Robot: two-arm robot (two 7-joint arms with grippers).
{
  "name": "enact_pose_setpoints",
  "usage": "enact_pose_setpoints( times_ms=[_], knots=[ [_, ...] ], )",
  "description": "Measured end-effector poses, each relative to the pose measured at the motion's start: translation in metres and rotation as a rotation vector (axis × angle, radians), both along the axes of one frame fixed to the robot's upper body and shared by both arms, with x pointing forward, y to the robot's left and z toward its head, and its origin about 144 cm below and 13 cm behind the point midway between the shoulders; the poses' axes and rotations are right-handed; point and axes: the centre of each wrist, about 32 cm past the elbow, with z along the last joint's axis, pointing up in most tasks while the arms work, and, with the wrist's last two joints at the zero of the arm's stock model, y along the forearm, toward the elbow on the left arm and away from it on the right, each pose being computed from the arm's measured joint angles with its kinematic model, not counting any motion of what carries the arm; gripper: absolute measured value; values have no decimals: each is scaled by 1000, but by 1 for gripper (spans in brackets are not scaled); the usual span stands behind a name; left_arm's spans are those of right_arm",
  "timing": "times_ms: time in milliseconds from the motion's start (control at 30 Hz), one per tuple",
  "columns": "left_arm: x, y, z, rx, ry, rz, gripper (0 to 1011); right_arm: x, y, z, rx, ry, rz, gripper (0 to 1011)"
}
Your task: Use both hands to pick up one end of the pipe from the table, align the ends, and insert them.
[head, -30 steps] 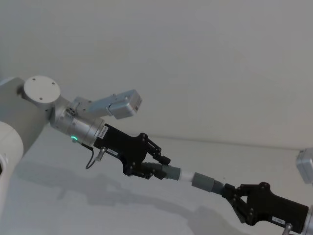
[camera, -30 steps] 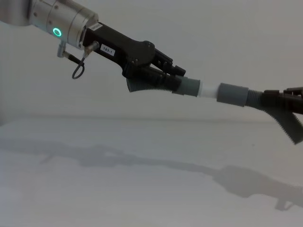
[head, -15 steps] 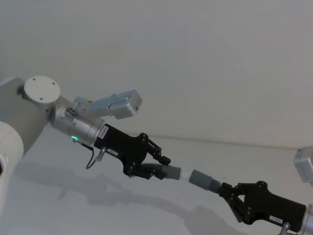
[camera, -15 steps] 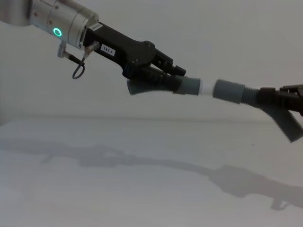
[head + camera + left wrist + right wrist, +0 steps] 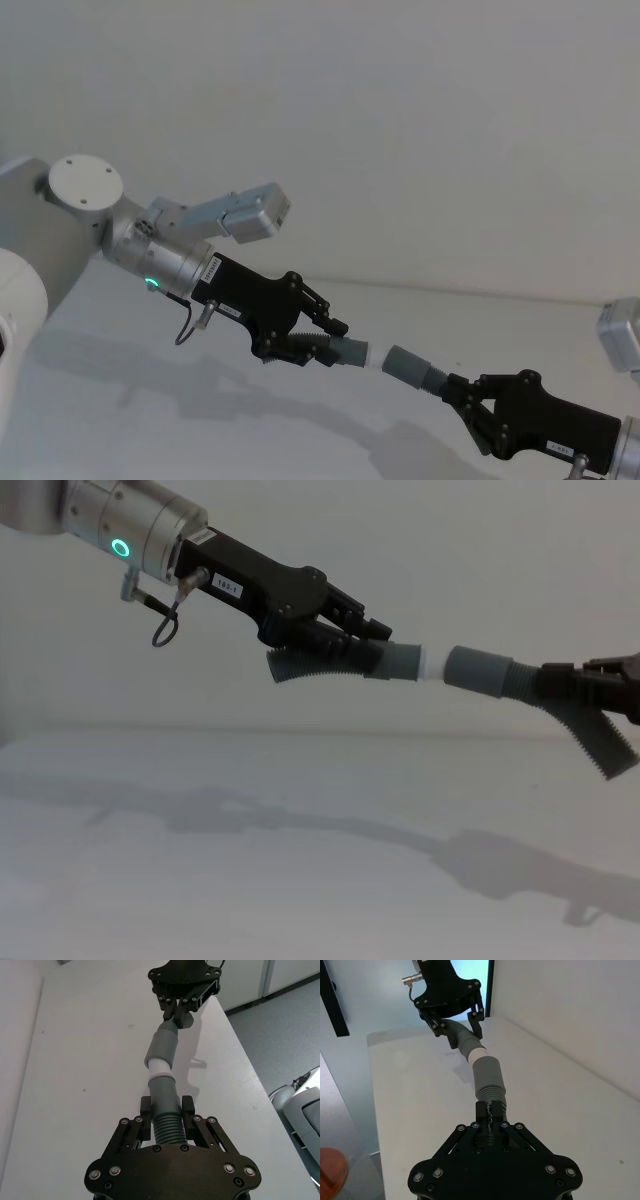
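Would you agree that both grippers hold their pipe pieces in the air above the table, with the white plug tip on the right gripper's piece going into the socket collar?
Not quite: the white plug tip is on the piece held by the left gripper, as the chest view shows. The right gripper holds the piece with the socket collar. Both pieces are indeed held in the air above the table.

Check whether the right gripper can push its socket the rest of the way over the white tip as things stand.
Probably yes. The right gripper holds the socket in line with the white tip, already partly inside, held by the left gripper. Both pieces hang above the table.
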Motion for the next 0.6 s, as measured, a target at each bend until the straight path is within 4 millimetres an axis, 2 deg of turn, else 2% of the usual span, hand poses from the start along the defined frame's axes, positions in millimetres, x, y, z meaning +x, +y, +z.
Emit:
enact_pose_setpoints(
  times_ms=[600],
  knots=[
    [0, 0, 0, 0, 0, 0, 329, 0, 0, 1, -9, -15, 29, 50]
  ],
)
